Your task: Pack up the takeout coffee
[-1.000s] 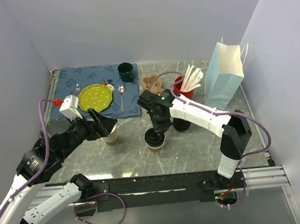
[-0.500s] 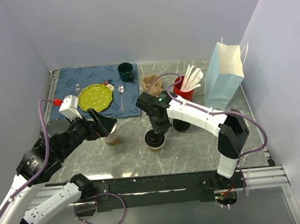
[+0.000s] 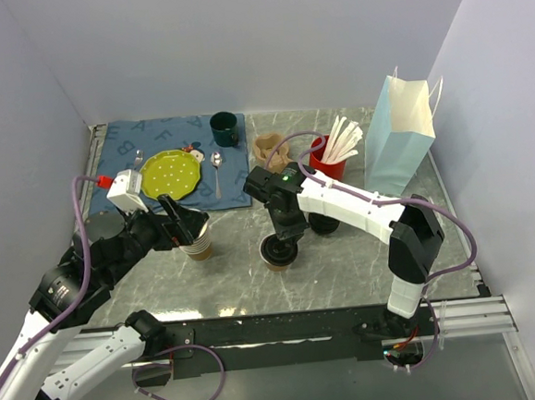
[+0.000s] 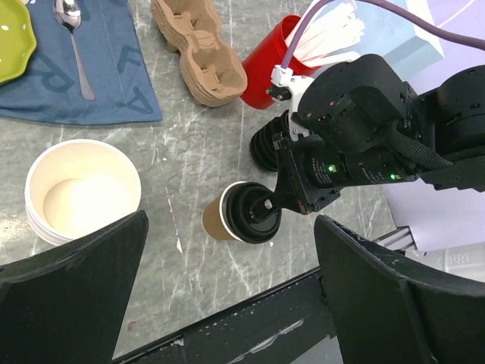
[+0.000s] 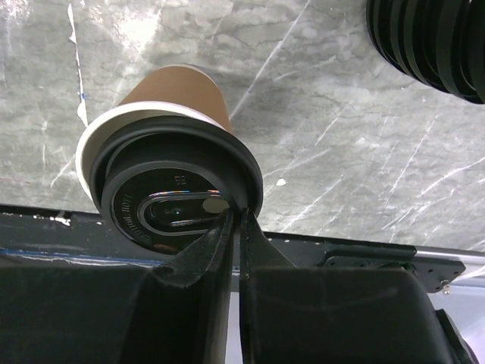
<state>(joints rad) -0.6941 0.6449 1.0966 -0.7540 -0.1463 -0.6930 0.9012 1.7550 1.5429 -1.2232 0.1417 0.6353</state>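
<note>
Top view, coffee (image 3: pixel 278 251): upright, directly under right gripper (image 3: pixel 284 237).
Left wrist, left gripper (image 4: pixel 231 220): spread wide, empty.
Right wrist, jaws: nearly together, tips on lid (image 5: pixel 178 201) rim.
Handling: probably light and crushable; lid looks unseated; grasp sides.

Grey marble table (image 3: pixel 347 270), lavender walls (image 3: pixel 237 45)
</note>
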